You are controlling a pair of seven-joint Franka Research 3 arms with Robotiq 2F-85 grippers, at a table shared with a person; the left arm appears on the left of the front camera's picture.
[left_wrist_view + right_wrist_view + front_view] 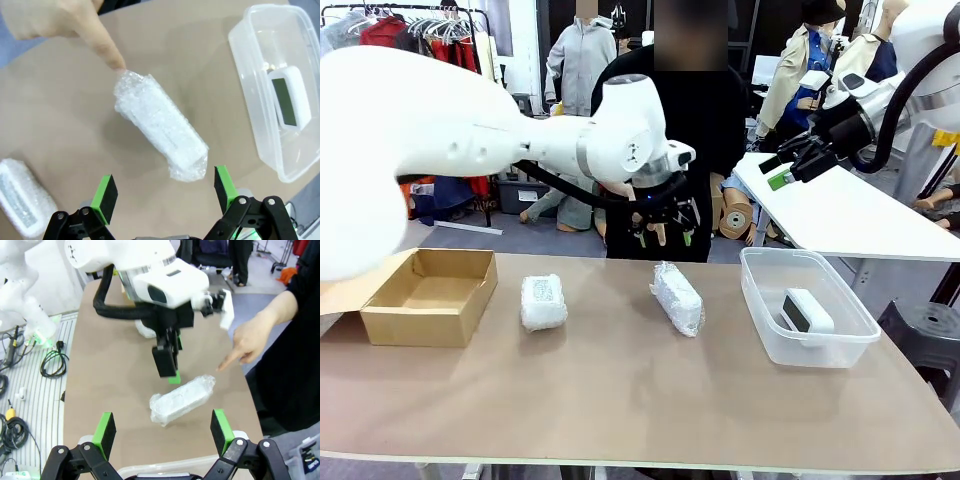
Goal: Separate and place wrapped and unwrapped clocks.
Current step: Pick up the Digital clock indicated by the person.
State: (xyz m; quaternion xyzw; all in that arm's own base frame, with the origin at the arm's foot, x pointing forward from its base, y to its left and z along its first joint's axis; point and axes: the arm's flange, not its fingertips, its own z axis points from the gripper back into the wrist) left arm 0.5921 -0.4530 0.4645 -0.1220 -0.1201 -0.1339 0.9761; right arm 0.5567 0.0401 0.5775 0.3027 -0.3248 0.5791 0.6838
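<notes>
Two wrapped clocks lie on the table: one (543, 301) left of centre, the other (677, 297) in the middle. My left gripper (665, 238) hangs open well above the middle one. In the left wrist view that bundle (160, 125) lies diagonally ahead of my open left gripper (165, 192), and a person's finger (107, 50) points at its far end. The unwrapped clock (805, 312), white with a dark screen, lies inside the clear container (760, 300). My right gripper (782, 170) is raised at the right, open and empty.
An open cardboard box (430, 295) sits at the table's left end. The person stands at the far side, hand (247, 342) pointing down at the middle bundle (182, 400). A second white table (850, 215) stands behind at the right.
</notes>
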